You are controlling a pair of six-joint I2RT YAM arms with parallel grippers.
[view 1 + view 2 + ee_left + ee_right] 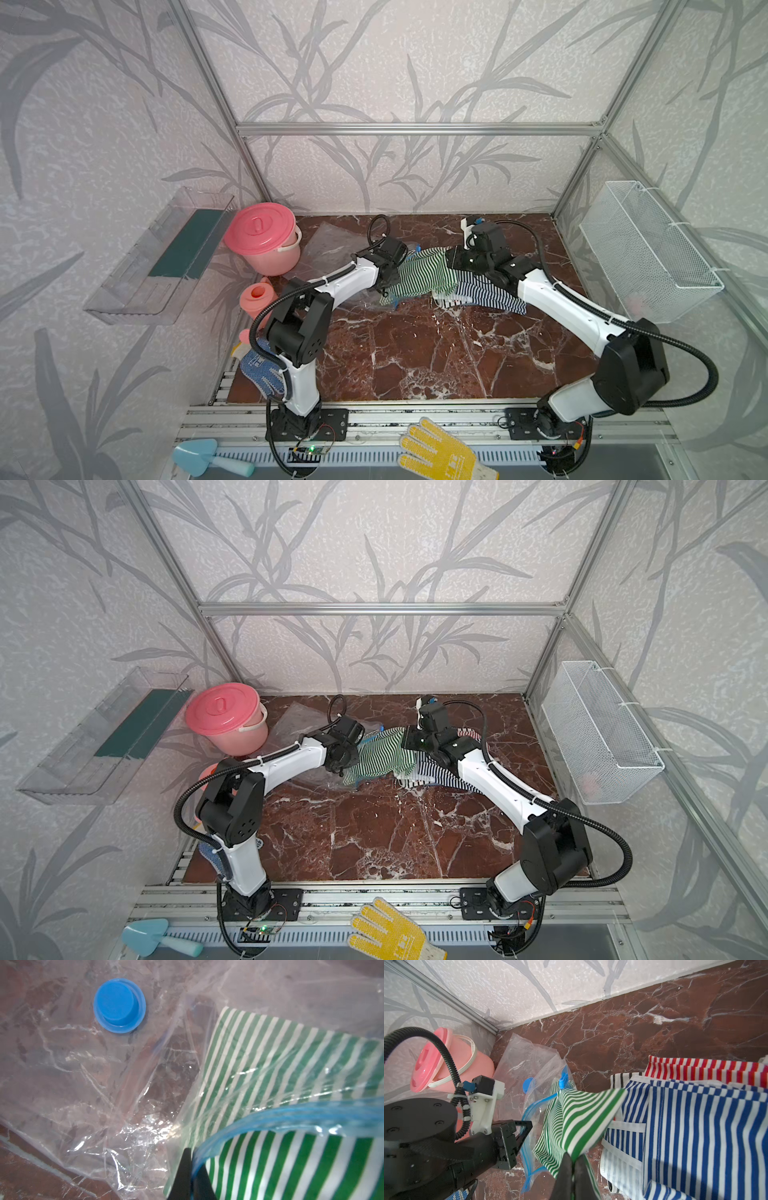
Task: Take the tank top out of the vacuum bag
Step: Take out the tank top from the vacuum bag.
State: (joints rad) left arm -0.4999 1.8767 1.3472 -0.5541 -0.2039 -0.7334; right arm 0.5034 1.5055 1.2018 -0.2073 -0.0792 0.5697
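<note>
The vacuum bag [328, 245] lies crumpled at the back of the marble table, its blue valve cap [119, 1004] facing up. A green-and-white striped tank top [419, 272] sticks halfway out of the bag's mouth. In the left wrist view my left gripper [191, 1151] is shut on the blue zip strip [291, 1113] at the mouth's edge. My right gripper [573, 1157] is shut on a fold of the tank top [583, 1113], lifted well above the table. In both top views each gripper's fingertips are hidden behind its wrist.
Blue-striped [695, 1126] and red-striped [706, 1070] garments are piled under the right arm. A pink lidded bucket [262, 237] and a pink cup [257, 297] stand at the back left. A wire basket [648, 253] hangs on the right wall. A yellow glove [440, 451] lies on the front rail.
</note>
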